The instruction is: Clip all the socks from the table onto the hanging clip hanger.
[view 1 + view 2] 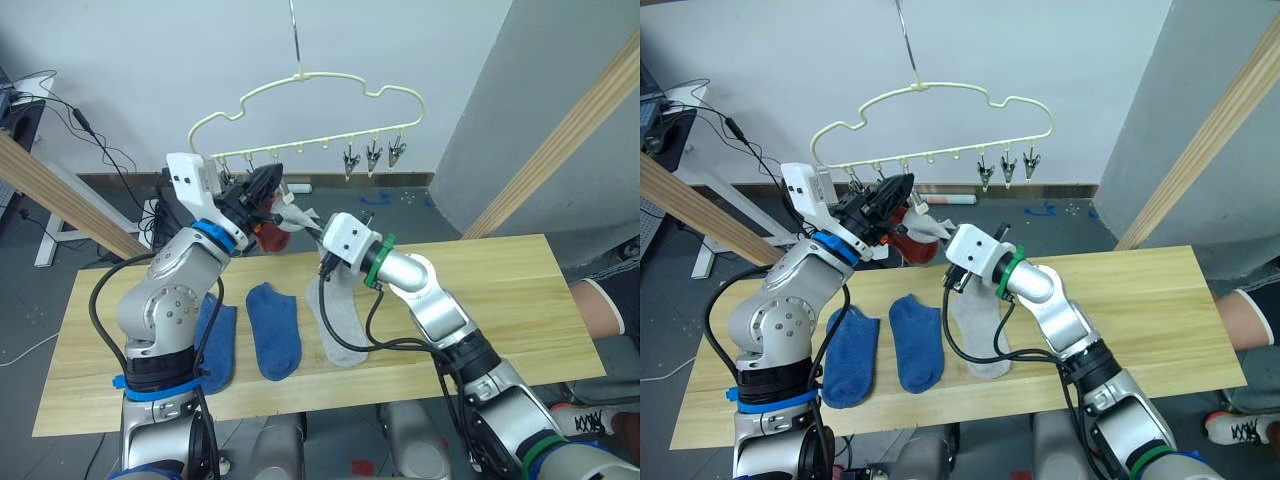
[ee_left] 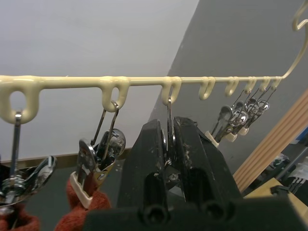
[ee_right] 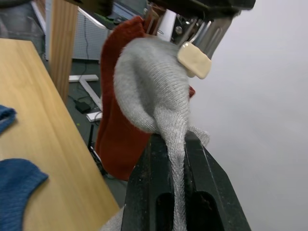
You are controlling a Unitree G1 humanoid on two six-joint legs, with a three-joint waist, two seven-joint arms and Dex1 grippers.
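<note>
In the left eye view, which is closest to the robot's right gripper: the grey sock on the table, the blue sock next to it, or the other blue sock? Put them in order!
From the right gripper:
1. Grey sock on the table, lying just below the gripper.
2. Middle blue sock, next over toward the robot's left.
3. Far blue sock, farthest toward the robot's left, partly behind the left arm.

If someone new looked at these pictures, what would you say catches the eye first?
Probably the two grippers meeting under the pale clip hanger: the left gripper squeezes one of its metal clips, while the right gripper holds a grey sock up to it. Rust red socks already hang beside them. On the table lie two blue socks and another grey sock.
</note>
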